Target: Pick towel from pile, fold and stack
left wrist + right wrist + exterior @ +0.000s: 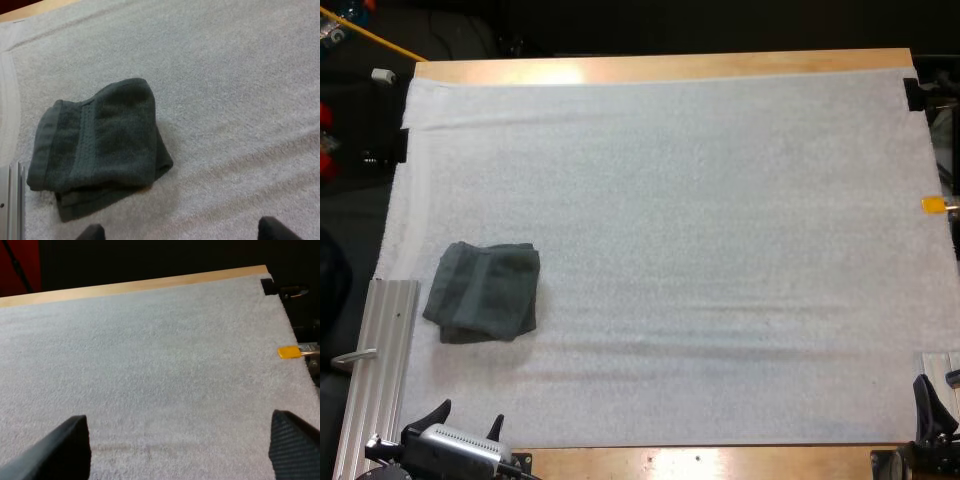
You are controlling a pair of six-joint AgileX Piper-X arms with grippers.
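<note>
High view: folded grey-green towel [483, 291] on the white mat [700, 220], at the desk's left side beside a metal rail [380, 360]. The left tool [470, 415] is near it, spread and empty.
Left wrist view: our fingers stand apart just short of the towel. We judge it already folded, so any move should lift clear of its edges.
Right wrist view: right tool [180, 422] wide apart, empty, over the mat.

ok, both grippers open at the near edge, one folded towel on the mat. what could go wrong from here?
1. The folded towel is the one cloth on the mat; a pick by the left gripper, nearest it, would likely undo the fold.
2. Its layers look uneven, with a lower edge sticking out, so a stack on it may sit skewed.
3. It lies close to the metal rail; a low approach might clip that.
</note>
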